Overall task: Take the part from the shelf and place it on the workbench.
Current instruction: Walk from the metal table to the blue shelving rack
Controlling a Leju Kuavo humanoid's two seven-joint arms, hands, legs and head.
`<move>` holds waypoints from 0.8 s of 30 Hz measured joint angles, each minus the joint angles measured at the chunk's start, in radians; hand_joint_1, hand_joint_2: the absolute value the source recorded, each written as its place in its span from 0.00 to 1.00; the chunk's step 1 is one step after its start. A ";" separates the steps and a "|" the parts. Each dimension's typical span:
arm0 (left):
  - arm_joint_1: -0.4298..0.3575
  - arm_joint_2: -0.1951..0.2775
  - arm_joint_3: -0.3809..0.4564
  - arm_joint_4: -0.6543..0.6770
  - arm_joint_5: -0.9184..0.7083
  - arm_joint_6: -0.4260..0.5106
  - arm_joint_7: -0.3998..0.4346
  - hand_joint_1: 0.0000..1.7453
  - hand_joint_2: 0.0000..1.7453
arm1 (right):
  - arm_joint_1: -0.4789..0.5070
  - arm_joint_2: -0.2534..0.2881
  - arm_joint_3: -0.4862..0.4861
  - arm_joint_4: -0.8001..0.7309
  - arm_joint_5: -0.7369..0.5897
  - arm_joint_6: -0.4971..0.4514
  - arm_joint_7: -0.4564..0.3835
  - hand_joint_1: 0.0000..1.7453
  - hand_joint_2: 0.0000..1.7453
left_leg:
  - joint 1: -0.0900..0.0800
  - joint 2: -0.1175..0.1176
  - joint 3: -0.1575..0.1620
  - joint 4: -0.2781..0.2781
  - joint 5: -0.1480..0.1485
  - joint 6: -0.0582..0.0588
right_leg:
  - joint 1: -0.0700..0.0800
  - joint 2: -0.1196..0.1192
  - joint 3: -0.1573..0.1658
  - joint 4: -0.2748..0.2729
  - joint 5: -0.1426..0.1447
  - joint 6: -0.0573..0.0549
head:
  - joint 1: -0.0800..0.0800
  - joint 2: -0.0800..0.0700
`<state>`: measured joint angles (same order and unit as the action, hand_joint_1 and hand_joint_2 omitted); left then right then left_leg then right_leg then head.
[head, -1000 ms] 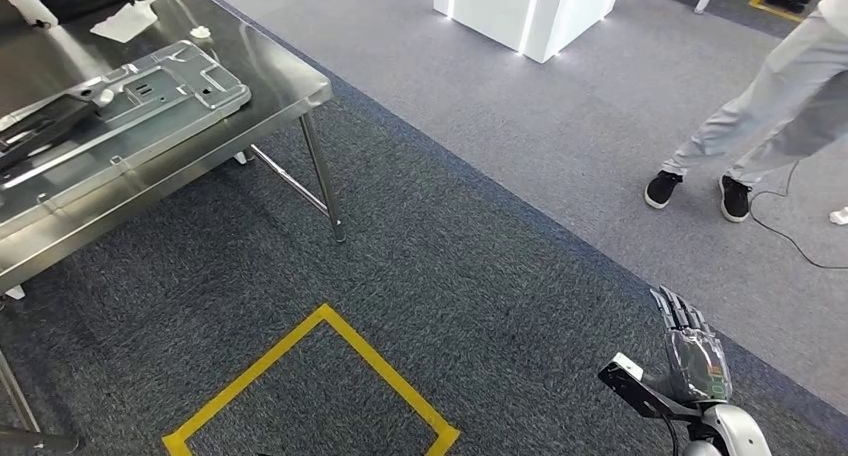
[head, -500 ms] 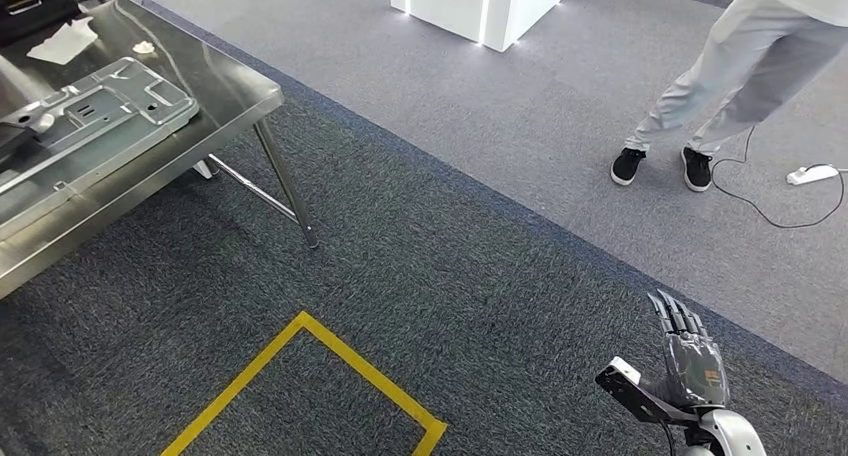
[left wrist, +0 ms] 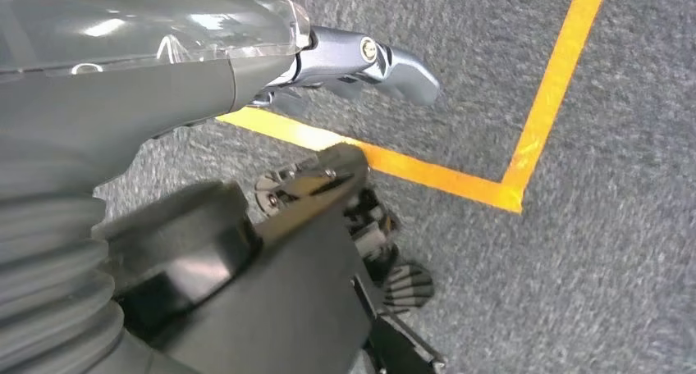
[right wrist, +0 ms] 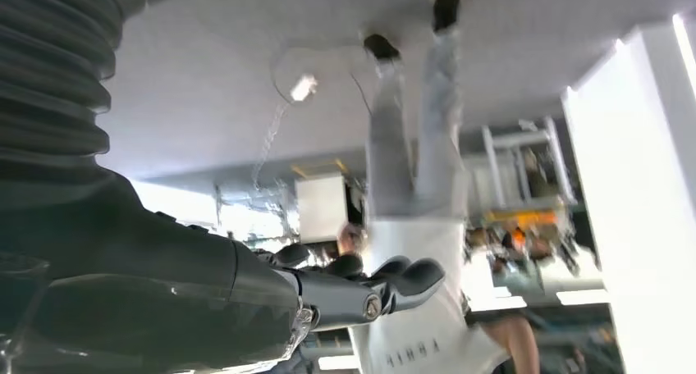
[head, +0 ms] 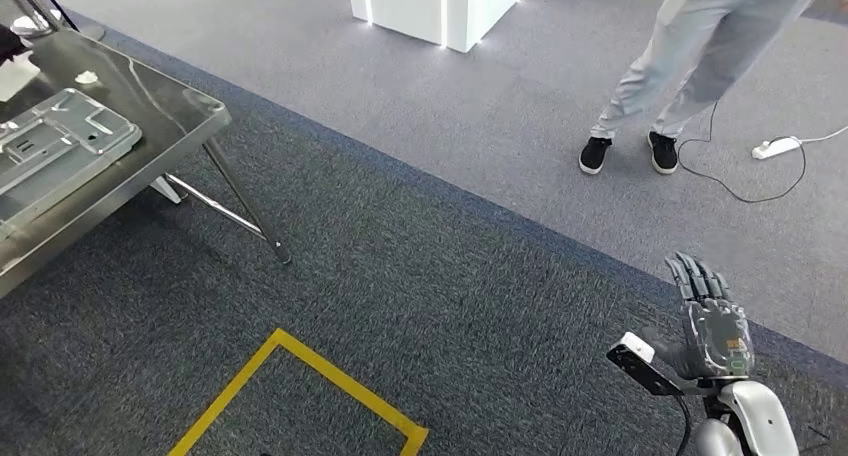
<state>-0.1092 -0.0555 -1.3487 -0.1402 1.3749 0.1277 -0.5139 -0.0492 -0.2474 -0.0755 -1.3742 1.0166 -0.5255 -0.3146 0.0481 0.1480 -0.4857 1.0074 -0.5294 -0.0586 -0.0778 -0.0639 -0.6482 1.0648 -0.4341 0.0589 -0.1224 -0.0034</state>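
A steel workbench (head: 160, 101) stands at the left of the head view, and a grey stamped metal plate (head: 50, 141) lies flat on it. My right hand (head: 712, 321) hangs low at the right over the carpet, far from the bench, fingers straight and apart, holding nothing. The right wrist view shows that same hand (right wrist: 361, 288) empty, with a person (right wrist: 410, 185) beyond it. In the left wrist view my left hand (left wrist: 164, 70) hangs over the floor with its thumb (left wrist: 394, 62) stretched out and nothing in it.
A person's legs (head: 690, 66) stand at the back right beside a power strip (head: 775, 148) and its cable. A white pillar (head: 430, 1) rises at the back. Yellow floor tape (head: 320, 376) marks a corner in front of me, also under my left hand (left wrist: 542, 103).
The whole picture has shifted: the camera turned right, so the workbench slid toward the left edge and the person nearer the middle. My right hand sits slightly higher in the picture.
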 joint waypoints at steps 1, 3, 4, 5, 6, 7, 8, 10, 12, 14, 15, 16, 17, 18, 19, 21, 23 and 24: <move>-0.001 -0.003 0.000 -0.001 0.001 0.001 0.000 0.00 1.00 | -0.008 -0.005 0.001 -0.009 0.002 -0.001 0.000 0.00 1.00 | 0.003 0.000 0.005 0.002 -0.007 -0.004 | 0.004 0.015 -0.004 0.003 -0.002 -0.011 | -0.001 0.000; -0.001 -0.008 0.000 -0.002 0.002 0.004 0.000 0.00 1.00 | -0.024 -0.015 0.002 -0.029 0.007 -0.003 0.000 0.00 1.00 | 0.008 -0.048 -0.003 0.043 -0.049 0.001 | 0.015 0.042 -0.007 0.003 -0.001 -0.026 | -0.003 0.000; 0.000 -0.010 0.000 -0.003 0.002 0.005 0.001 0.00 1.00 | -0.031 -0.019 0.002 -0.040 0.010 -0.004 0.000 0.00 1.00 | 0.006 -0.082 -0.022 0.096 -0.086 0.010 | 0.021 0.056 -0.007 0.002 0.001 -0.034 | -0.004 0.000; 0.002 -0.009 0.000 -0.003 0.002 0.007 0.001 0.00 1.00 | -0.036 -0.021 0.003 -0.051 0.012 -0.005 0.001 0.00 1.00 | 0.000 -0.114 -0.052 0.165 -0.127 0.022 | 0.028 0.069 -0.007 0.000 0.003 -0.040 | -0.004 0.000; 0.005 -0.009 0.000 -0.003 0.002 0.008 0.002 0.00 1.00 | -0.040 -0.022 0.004 -0.061 0.015 -0.006 0.003 0.00 1.00 | -0.010 -0.129 -0.087 0.239 -0.161 0.034 | 0.035 0.085 -0.008 -0.001 0.004 -0.045 | -0.004 0.000; 0.007 -0.010 0.000 -0.003 0.001 0.009 0.003 0.00 1.00 | -0.042 -0.022 0.004 -0.068 0.018 -0.006 0.005 0.00 1.00 | -0.020 -0.137 -0.119 0.299 -0.181 0.045 | 0.042 0.100 -0.008 -0.002 0.005 -0.048 | -0.004 0.000; 0.008 -0.010 0.000 -0.003 0.001 0.010 0.004 0.00 1.00 | -0.042 -0.022 0.005 -0.073 0.020 -0.006 0.007 0.00 1.00 | -0.031 -0.140 -0.139 0.327 -0.180 0.057 | 0.048 0.116 -0.008 -0.002 0.005 -0.051 | -0.004 0.000; 0.009 -0.009 0.000 -0.003 0.000 0.011 0.005 0.00 1.00 | -0.041 -0.024 0.005 -0.083 0.023 -0.006 0.010 0.00 1.00 | -0.052 -0.151 -0.132 0.275 -0.123 0.083 | 0.055 0.148 -0.006 -0.002 0.006 -0.055 | -0.004 0.000; 0.009 -0.006 0.000 -0.003 -0.001 0.013 0.005 0.00 1.00 | -0.041 -0.026 0.005 -0.092 0.023 -0.006 0.011 0.00 1.00 | -0.072 -0.201 -0.084 0.133 -0.034 0.111 | 0.056 0.179 -0.004 -0.001 0.009 -0.055 | -0.004 0.000; 0.009 -0.003 0.000 -0.003 -0.001 0.014 0.006 0.00 1.00 | -0.035 -0.029 0.005 -0.097 0.022 -0.006 0.013 0.00 1.00 | -0.083 -0.238 -0.055 0.049 0.016 0.123 | 0.055 0.205 -0.006 -0.001 0.012 -0.049 | -0.004 0.000; 0.008 -0.003 0.000 -0.003 -0.002 0.014 0.007 0.00 1.00 | -0.031 -0.034 0.005 -0.099 0.022 -0.007 0.014 0.00 1.00 | -0.084 -0.235 -0.053 0.038 0.023 0.124 | 0.055 0.219 -0.007 -0.003 0.016 -0.043 | -0.004 0.000; 0.007 -0.003 0.000 -0.003 -0.002 0.014 0.008 0.00 1.00 | -0.027 -0.039 0.005 -0.102 0.022 -0.007 0.016 0.00 1.00 | -0.083 -0.220 -0.050 0.032 0.029 0.123 | 0.055 0.230 -0.009 -0.007 0.020 -0.038 | -0.004 0.000; 0.005 -0.003 0.000 -0.003 -0.003 0.015 0.010 0.00 1.00 | -0.024 -0.045 0.004 -0.104 0.021 -0.008 0.017 0.00 1.00 | -0.081 -0.205 -0.046 0.021 0.037 0.124 | 0.056 0.216 -0.012 -0.006 0.020 -0.035 | -0.004 0.000; 0.005 -0.003 0.000 -0.003 -0.003 0.015 0.011 0.00 1.00 | -0.023 -0.051 0.004 -0.106 0.020 -0.009 0.017 0.00 1.00 | -0.079 -0.190 -0.042 0.008 0.046 0.127 | 0.060 0.185 -0.018 0.004 0.010 -0.033 | -0.004 0.000; 0.006 -0.003 0.000 -0.003 -0.004 0.015 0.013 0.00 1.00 | -0.025 -0.054 0.004 -0.107 0.019 -0.009 0.018 0.00 1.00 | -0.077 -0.176 -0.040 -0.003 0.053 0.129 | 0.063 0.146 -0.031 0.030 -0.010 -0.032 | -0.004 0.000; 0.010 -0.003 0.000 -0.003 -0.007 0.016 0.015 0.00 1.00 | -0.027 -0.057 0.005 -0.106 0.018 -0.010 0.018 0.00 1.00 | -0.078 -0.144 -0.043 -0.010 0.059 0.133 | 0.064 0.084 -0.077 0.138 -0.077 -0.026 | -0.003 0.000; 0.015 -0.003 0.000 -0.003 -0.009 0.017 0.016 0.00 1.00 | -0.025 -0.057 0.007 -0.105 0.021 -0.010 0.018 0.00 1.00 | -0.077 -0.111 -0.047 -0.009 0.058 0.133 | 0.058 0.070 -0.110 0.228 -0.114 -0.015 | -0.003 0.000; 0.016 -0.003 0.000 -0.003 -0.010 0.018 0.015 0.00 1.00 | -0.024 -0.057 0.008 -0.104 0.024 -0.010 0.018 0.00 1.00 | -0.076 -0.095 -0.049 -0.007 0.057 0.131 | 0.055 0.066 -0.101 0.223 -0.105 -0.010 | -0.003 0.000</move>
<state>-0.0932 -0.0587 -1.3489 -0.1431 1.3653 0.1459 -0.4992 -0.0727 -0.3040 -0.0677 -1.4787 1.0402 -0.5360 -0.2965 -0.0278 0.0531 -0.5347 1.0004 -0.4722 0.0723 -0.0229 0.0018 -0.7488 1.2875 -0.5391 0.0491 -0.1257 -0.0033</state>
